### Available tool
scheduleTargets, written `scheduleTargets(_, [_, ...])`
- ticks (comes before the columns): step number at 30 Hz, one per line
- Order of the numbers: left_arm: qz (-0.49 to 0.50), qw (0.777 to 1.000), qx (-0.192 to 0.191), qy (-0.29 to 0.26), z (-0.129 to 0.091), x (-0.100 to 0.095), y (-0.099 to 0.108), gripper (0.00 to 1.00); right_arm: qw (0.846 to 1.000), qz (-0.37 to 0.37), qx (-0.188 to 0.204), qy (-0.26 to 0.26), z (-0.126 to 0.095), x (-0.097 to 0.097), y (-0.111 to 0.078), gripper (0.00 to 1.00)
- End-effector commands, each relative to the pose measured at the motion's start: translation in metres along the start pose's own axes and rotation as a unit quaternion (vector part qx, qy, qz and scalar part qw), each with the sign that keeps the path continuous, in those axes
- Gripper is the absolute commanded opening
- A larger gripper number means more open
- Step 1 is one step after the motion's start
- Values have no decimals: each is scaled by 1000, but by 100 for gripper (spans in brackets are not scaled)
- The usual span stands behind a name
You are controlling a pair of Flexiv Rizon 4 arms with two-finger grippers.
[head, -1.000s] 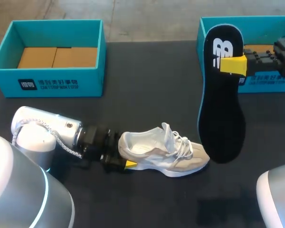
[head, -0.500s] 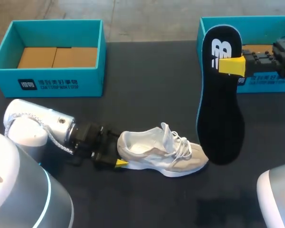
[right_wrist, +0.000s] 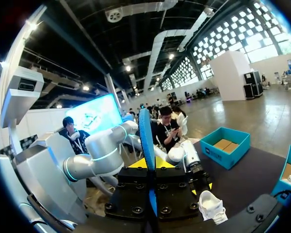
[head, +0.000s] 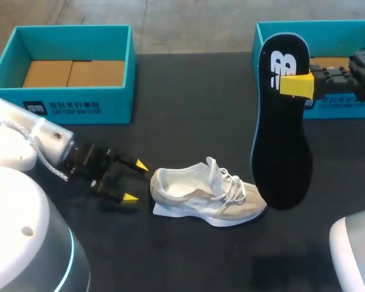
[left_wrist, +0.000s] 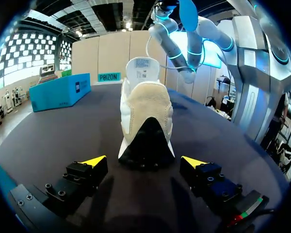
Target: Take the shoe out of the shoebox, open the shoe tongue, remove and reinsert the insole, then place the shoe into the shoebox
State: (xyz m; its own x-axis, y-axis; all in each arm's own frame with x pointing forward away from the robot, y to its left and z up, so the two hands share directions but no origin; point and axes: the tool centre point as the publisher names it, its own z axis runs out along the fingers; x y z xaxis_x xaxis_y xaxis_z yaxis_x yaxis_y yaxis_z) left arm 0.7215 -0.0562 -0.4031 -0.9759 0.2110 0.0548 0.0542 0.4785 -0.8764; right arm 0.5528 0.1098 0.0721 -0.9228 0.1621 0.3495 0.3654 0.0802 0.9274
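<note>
shoe (head: 204, 196) 1 | insole (head: 283, 146) 1, pinched by right tool (head: 295, 84) | shoeboxes (head: 67, 106) (head: 347, 111) 2

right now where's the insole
Head view, right side: the insole hangs clamped in the right gripper, its lower end just right of the shoe.

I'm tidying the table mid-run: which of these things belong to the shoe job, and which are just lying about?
In the job: shoe; insole, held by right claw; left claw, open behind the heel.
Possibly spare: left shoebox or right shoebox; one serves the job, I cannot tell which.
</note>
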Motion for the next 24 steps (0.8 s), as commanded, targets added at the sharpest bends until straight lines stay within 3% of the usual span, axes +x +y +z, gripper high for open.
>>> scheduleTargets(1, [3,996,-91,-11,-37,16,-21,100,1000,1,3,1,3,-2,4,0])
scheduleTargets(8, [8,980,-198,-13,-55,20,-41,100,1000,1,3,1,3,-2,4,0])
scheduleTargets(23, [8,980,-198,-13,-55,20,-41,100,1000,1,3,1,3,-2,4,0])
scheduleTargets(24, [0,974,-224,-14,-49,19,-46,100,1000,1,3,1,3,-2,4,0])
